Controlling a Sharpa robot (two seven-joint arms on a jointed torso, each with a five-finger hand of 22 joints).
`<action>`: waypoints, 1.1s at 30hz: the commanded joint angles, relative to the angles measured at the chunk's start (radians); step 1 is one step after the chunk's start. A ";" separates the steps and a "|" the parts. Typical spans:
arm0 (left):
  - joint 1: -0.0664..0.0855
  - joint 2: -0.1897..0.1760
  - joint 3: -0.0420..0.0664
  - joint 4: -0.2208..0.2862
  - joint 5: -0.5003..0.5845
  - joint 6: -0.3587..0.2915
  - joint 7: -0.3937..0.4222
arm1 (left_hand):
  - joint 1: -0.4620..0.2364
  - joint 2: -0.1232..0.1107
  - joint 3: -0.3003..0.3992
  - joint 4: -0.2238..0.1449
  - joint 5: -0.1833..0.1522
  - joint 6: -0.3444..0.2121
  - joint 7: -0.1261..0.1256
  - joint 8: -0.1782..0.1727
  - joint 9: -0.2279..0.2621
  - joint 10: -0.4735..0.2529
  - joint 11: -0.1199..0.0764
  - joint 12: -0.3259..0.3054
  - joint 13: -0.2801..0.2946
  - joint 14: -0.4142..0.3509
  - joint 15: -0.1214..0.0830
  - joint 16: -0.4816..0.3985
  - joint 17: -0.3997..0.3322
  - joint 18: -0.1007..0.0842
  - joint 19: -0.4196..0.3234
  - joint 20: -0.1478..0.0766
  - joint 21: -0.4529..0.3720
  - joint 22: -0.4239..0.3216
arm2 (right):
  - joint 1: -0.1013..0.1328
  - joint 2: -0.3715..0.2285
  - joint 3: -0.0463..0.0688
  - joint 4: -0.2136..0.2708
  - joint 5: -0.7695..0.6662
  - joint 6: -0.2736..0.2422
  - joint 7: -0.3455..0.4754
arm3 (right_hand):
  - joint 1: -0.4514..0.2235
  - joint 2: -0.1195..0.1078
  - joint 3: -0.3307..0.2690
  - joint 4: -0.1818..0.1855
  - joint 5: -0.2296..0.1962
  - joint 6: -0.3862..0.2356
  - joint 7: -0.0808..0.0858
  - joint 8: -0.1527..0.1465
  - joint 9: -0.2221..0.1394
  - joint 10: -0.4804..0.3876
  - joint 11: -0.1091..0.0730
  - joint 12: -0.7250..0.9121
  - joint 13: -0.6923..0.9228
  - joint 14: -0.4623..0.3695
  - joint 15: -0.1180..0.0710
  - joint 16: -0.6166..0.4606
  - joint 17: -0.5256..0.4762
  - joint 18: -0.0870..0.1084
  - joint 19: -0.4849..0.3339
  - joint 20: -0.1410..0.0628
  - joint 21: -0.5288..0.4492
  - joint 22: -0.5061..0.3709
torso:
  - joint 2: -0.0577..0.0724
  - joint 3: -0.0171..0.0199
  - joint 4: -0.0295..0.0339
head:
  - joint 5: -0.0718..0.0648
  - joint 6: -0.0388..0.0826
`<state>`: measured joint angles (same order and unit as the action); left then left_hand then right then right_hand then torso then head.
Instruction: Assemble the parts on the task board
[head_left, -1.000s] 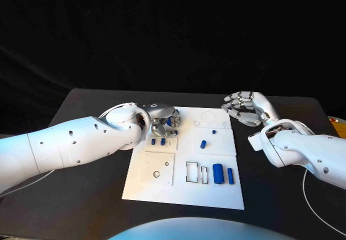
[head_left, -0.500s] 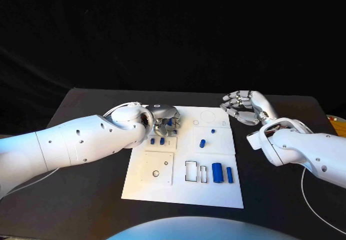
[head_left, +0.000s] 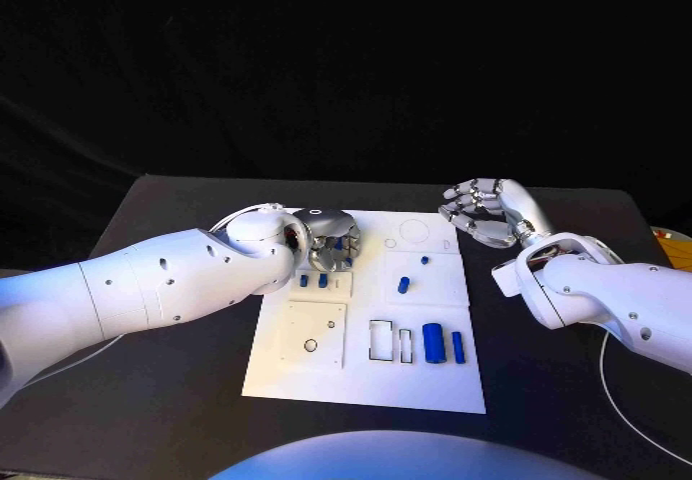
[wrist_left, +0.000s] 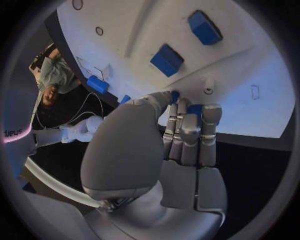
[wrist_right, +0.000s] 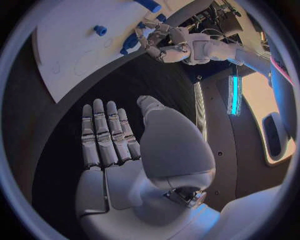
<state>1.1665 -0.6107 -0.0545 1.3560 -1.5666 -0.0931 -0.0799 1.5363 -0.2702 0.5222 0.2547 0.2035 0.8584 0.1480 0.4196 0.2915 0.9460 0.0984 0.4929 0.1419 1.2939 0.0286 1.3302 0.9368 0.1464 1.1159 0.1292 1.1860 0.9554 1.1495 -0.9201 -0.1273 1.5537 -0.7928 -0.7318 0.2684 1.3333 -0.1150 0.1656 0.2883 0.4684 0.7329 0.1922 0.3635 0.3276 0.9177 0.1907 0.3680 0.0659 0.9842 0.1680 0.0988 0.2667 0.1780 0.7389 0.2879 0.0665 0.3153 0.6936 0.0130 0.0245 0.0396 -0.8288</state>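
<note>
The white task board (head_left: 325, 375) lies mid-table. My left hand (head_left: 329, 240) hovers over its far left corner, fingers curled round a small blue part (head_left: 336, 242); in the left wrist view the blue part (wrist_left: 175, 95) peeks out past the fingertips (wrist_left: 187, 112). Two short blue parts (head_left: 313, 282) sit just nearer than that hand. Two blue pegs (head_left: 405, 285) lie in the board's middle, and two taller blue cylinders (head_left: 434, 344) stand by the rectangular slots (head_left: 382, 340). My right hand (head_left: 483, 213) hangs open beyond the board's far right corner, its fingers (wrist_right: 103, 137) straight and holding nothing.
A yellow object (head_left: 668, 240) sits at the table's right edge, with a white cable (head_left: 611, 370) curving along the right side. Bare black table (head_left: 159, 400) surrounds the board. A round hole (head_left: 312, 345) marks the board's near left panel.
My left hand has sunk slightly toward the board, still holding the blue part. The right hand has barely moved.
</note>
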 joint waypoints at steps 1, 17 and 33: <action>-0.007 0.005 -0.004 -0.005 -0.006 0.030 -0.002 | 0.009 0.002 0.008 -0.002 -0.004 0.011 0.001 -0.006 -0.002 0.014 -0.001 -0.007 -0.005 0.007 0.000 0.007 0.002 -0.007 0.007 0.001 0.008 0.007 | -0.001 0.001 0.000 0.002 -0.009 0.014 0.004 | 0.000 0.002 0.000 -0.005 0.003 -0.005 0.067 0.004 -0.001 -0.002 0.007 0.002 -0.001 -0.003 -0.001 -0.004 -0.001 0.002 -0.008 -0.001 0.000 -0.001 | -0.001 0.0002 0.0005 | -0.001 -0.002; -0.011 0.009 -0.006 -0.014 -0.005 0.021 0.007 | 0.026 0.026 0.062 -0.048 -0.009 0.085 -0.010 -0.013 -0.003 0.107 -0.025 -0.027 -0.008 0.066 -0.023 0.058 0.069 -0.026 0.067 -0.014 0.089 0.110 | -0.001 0.005 0.000 -0.002 -0.009 0.015 0.005 | 0.000 0.002 0.000 -0.005 0.003 -0.005 0.067 0.004 -0.001 -0.002 0.007 0.002 -0.001 -0.003 -0.001 -0.004 -0.001 0.002 -0.008 -0.001 0.000 -0.001 | -0.005 0.0004 0.0003 | -0.004 -0.005; -0.016 -0.048 0.012 0.060 0.026 -0.045 0.037 | 0.000 0.017 0.088 -0.070 -0.010 0.109 -0.005 -0.038 -0.004 0.153 -0.021 -0.094 -0.018 0.076 -0.020 0.061 0.063 -0.030 0.077 -0.012 0.110 0.135 | -0.013 0.007 0.000 -0.009 -0.009 0.014 0.009 | 0.000 0.003 0.001 -0.004 0.003 -0.004 0.067 0.005 -0.001 -0.001 0.007 0.002 -0.001 -0.002 -0.001 -0.004 -0.002 0.002 -0.007 -0.001 0.001 -0.002 | -0.014 -0.0023 0.0052 | -0.002 0.002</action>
<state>1.1494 -0.6543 -0.0455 1.4042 -1.5590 -0.1222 -0.0605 1.5431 -0.2540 0.6035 0.1847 0.1947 0.9592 0.1444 0.3849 0.2856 1.0942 0.0785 0.4025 0.1249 1.3652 0.0073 1.3856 1.0006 0.1312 1.1866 0.1181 1.2898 1.0891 1.1371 -0.9139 -0.1274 1.5450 -0.7929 -0.7300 0.2694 1.3333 -0.1150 0.1656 0.2883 0.4683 0.7329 0.1922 0.3634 0.3277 0.9177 0.1907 0.3680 0.0659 0.9843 0.1680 0.0988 0.2654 0.1780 0.7389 0.2879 0.0665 0.3140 0.6834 0.0111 0.0277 0.0370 -0.8272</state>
